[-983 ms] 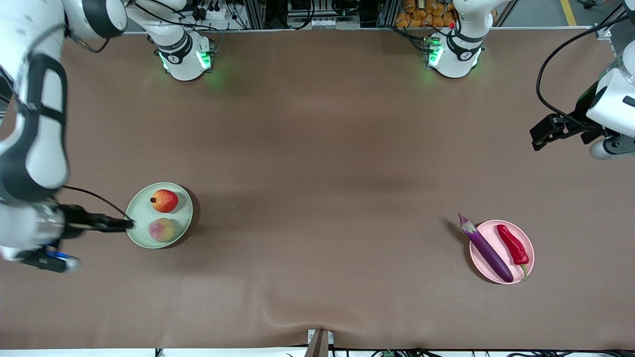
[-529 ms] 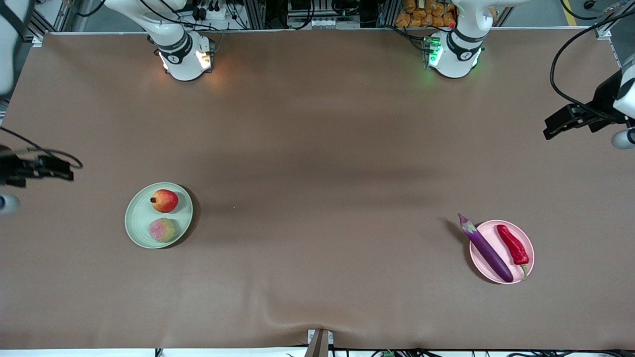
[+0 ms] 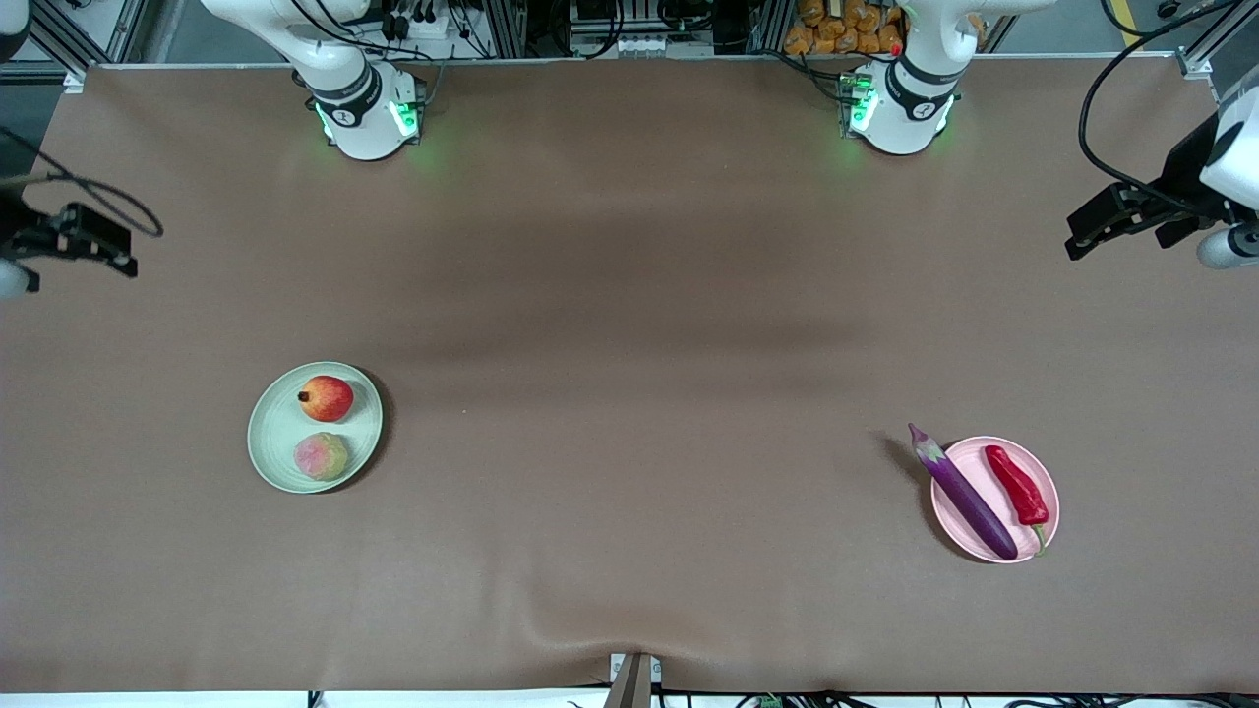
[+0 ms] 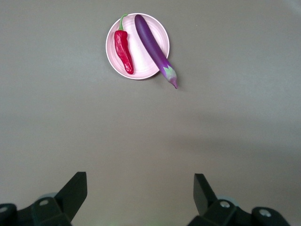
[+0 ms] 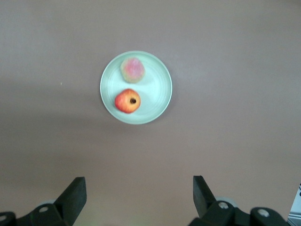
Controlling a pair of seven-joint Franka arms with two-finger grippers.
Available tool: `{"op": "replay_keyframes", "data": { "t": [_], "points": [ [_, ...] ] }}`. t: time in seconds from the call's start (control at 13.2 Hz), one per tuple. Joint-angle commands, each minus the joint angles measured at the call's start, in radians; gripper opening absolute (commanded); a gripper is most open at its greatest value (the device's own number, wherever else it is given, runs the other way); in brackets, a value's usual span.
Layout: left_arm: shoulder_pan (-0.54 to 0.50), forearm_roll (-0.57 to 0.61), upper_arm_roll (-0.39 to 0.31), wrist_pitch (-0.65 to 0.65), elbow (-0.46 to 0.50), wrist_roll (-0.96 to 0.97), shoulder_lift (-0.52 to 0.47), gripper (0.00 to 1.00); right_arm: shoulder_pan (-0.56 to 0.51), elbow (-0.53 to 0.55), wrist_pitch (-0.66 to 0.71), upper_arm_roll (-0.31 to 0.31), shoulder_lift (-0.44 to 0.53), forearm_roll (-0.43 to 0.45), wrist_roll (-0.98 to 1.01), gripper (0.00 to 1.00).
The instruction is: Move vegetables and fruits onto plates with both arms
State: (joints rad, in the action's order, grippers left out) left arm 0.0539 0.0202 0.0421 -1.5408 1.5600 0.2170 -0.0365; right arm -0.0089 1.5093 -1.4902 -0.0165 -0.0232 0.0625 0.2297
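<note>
The pale green plate [image 3: 270, 433] holds the red pomegranate-like fruit [image 3: 327, 398] and the peach [image 3: 322, 456]; they also show in the right wrist view, plate [image 5: 155, 101], fruit [image 5: 127, 101], peach [image 5: 133, 69]. The pale pink plate [image 3: 1045, 487] holds the red chili pepper [image 3: 1018, 489] and the purple eggplant [image 3: 959, 489], whose cap end hangs over the rim; in the left wrist view: plate [image 4: 141, 59], chili [image 4: 124, 49], eggplant [image 4: 153, 47]. My right gripper [image 5: 139, 188] is open and empty, high at the right arm's end of the table [image 3: 93, 241]. My left gripper [image 4: 140, 188] is open and empty, high at the left arm's end [image 3: 1092, 221].
The brown table [image 3: 629, 324] carries nothing else. The two arm bases [image 3: 366, 108] [image 3: 900, 103] stand with green lights along its back edge. A small grey bracket [image 3: 634, 677] sits at the middle of the front edge.
My right arm has pulled up and away from the green plate to the table's end. My left gripper has shifted slightly at its end. The food has not moved.
</note>
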Motion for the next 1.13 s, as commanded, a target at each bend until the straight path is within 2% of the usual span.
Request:
{"op": "replay_keyframes", "data": {
  "t": [0.0,0.61,1.06],
  "points": [
    [0.0,-0.002,-0.001,-0.005,0.02,-0.01,-0.025,1.0,-0.008,0.086,-0.019,0.004,0.06,0.022,0.022,1.0],
    [-0.008,0.003,-0.008,0.015,0.0,-0.015,-0.019,1.0,-0.046,0.038,-0.024,0.003,0.035,-0.085,0.022,1.0],
    [-0.02,0.003,-0.005,0.015,-0.02,-0.077,-0.02,1.0,-0.023,0.019,-0.033,0.009,0.032,-0.082,0.02,1.0]
  ]
}}
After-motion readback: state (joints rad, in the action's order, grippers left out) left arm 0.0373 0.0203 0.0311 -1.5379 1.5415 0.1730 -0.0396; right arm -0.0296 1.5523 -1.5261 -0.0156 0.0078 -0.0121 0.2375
